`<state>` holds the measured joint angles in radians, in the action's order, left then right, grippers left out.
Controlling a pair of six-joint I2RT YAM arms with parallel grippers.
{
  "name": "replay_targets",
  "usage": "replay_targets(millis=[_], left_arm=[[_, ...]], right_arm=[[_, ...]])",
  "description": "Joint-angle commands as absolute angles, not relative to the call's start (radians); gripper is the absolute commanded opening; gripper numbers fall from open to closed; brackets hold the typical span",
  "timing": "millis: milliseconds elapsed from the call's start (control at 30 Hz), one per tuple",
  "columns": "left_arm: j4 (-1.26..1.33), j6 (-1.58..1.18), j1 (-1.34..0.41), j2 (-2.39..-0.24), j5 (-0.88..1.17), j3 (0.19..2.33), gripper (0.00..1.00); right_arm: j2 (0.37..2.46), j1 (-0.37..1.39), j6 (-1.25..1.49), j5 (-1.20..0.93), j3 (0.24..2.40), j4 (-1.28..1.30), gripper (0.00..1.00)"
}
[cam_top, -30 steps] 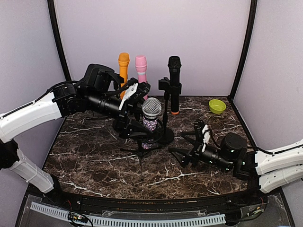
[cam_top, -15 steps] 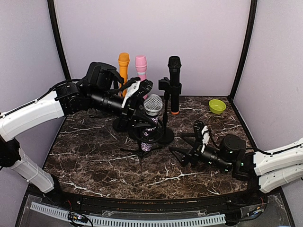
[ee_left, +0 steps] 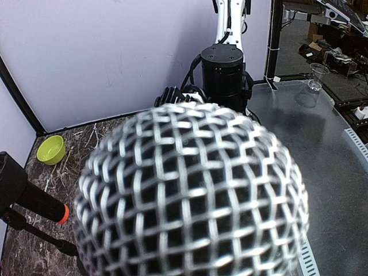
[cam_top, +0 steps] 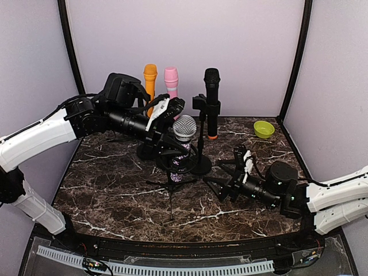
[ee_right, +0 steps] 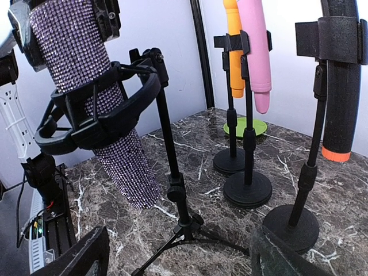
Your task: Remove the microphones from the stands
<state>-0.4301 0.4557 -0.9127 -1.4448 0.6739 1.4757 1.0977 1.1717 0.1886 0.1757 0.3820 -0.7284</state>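
The microphone (cam_top: 184,127) has a silver mesh head and a glittery purple handle (ee_right: 92,86). It sits tilted in the black ring clip (ee_right: 103,123) of a thin tripod stand (cam_top: 171,187). My left gripper (cam_top: 178,144) reaches in from the left and is shut on the handle just below the head; its black fingers (ee_right: 108,17) press both sides. In the left wrist view the mesh head (ee_left: 190,190) hides the jaws. My right gripper (cam_top: 223,178) is held above the table right of the tripod, open and empty, facing the stand's pole (ee_right: 169,149).
Behind stand three more microphones on round-based stands: orange (cam_top: 150,80), pink (cam_top: 171,83) and black (cam_top: 211,95). Their bases (ee_right: 247,190) crowd the area behind the tripod. A green bowl (cam_top: 264,129) sits at the back right. Purple walls enclose the marble table (cam_top: 115,190).
My left gripper has shut on the microphone's handle, and the head has risen slightly. The right gripper has edged a little left toward the tripod.
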Motion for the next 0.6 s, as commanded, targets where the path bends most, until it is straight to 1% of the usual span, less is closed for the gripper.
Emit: replay_targets(millis=[0,200,400,567], left_arm=[[-0.424,0.428,-0.916,-1.388,0.698,1.533,0.28],[-0.387,0.37,-0.916,-1.378,0.708,1.501,0.28],[-0.376,0.389,-0.916,-1.373,0.696,1.52,0.27],[-0.407,0.424,-0.916,-1.381,0.689,1.588,0.29]], right_arm=[[1.079,1.18,0.158,0.128,0.438,-0.773,0.87],[1.054,1.18,0.143,0.036,0.552,-0.756,0.9],[1.147,1.179,0.141,0.008,0.651,-0.715,0.89],[1.201,1.18,0.141,0.003,0.648,-0.724,0.89]])
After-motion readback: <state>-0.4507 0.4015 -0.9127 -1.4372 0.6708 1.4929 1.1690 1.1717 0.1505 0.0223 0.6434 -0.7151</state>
